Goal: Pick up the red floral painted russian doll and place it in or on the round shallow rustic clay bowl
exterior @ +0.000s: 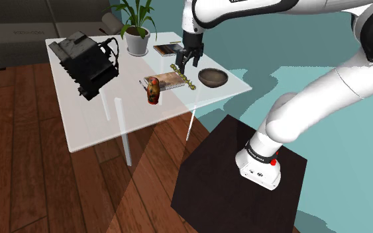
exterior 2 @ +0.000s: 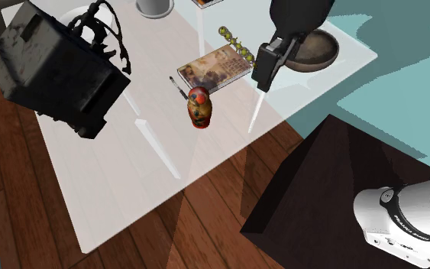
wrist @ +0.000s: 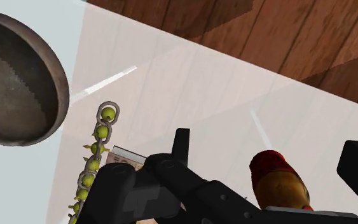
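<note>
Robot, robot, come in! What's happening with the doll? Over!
Gripper open, empty, above the table. Doll upright, not grabbed. Bowl empty. Book and bead chain lie between them.

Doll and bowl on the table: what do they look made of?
Doll: smooth paint, red top over yellowish body; possibly lacquered wood, but paint hides the base material. Bowl: matte, mottled grey-brown inside with darker rim; looks like unglazed clay or stone.

Home living room — dark sofa [exterior: 26, 36], potted plant [exterior: 137, 26], translucent white table [exterior: 92, 126], wood plank floor [exterior: 19, 172].
</note>
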